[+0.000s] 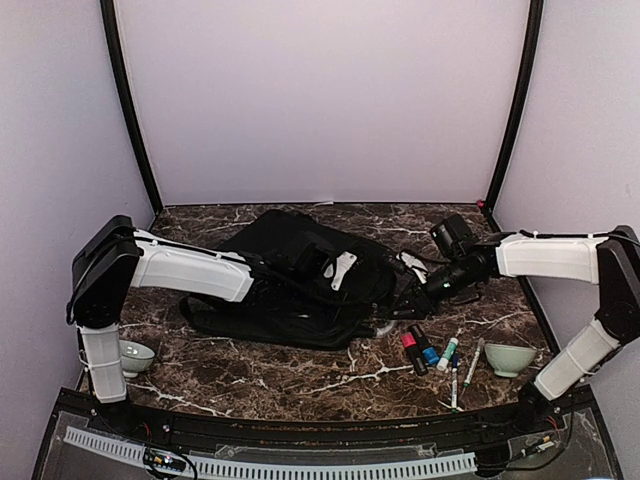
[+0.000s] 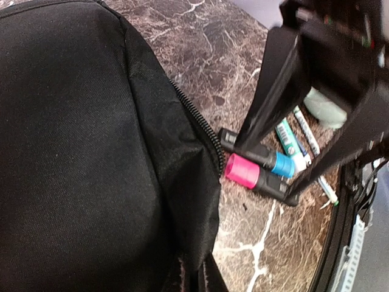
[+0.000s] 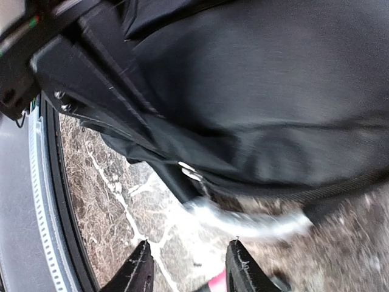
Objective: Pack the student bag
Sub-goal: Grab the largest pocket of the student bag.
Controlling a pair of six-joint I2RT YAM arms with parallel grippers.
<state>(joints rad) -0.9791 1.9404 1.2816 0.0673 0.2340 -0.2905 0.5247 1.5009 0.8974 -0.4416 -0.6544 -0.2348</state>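
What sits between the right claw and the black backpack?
Only a blurred pale streak, which I cannot identify, at the edge of the student bag. Otherwise only marble table shows between the open right gripper and the bag.

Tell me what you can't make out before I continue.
Left gripper jaws: too small in the top view; in the left wrist view, black against the student bag at the bottom edge, so a pinch on fabric is unclear.
White object at the bag's edge: motion-blurred in the right wrist view.
Bag's inside: covered by its own fabric in every view.
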